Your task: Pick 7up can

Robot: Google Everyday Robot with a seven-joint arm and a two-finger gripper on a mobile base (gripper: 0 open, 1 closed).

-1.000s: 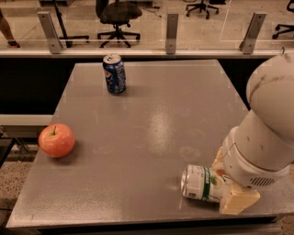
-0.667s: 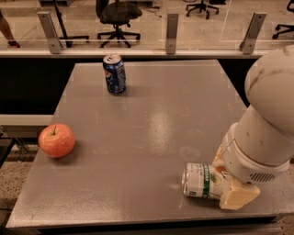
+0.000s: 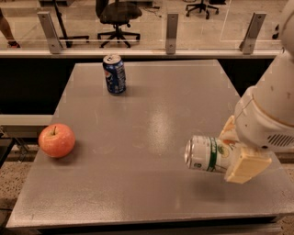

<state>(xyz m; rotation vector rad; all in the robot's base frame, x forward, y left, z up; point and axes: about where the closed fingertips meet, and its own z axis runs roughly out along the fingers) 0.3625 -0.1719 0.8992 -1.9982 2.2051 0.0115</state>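
The 7up can, white with a green band and a silver top, lies on its side in the air, its top facing left, a little above the grey table at the front right. Its shadow falls on the table below it. My gripper is shut on the can, with one cream finger in front of it and the other behind. The white arm rises at the right edge of the view.
A blue Pepsi can stands upright at the table's far side, left of centre. A red apple sits near the left edge. Behind the table are a glass railing and an office chair.
The 7up can has been lifted off the table in my gripper and now hangs above its shadow. The Pepsi can and the apple have not moved.
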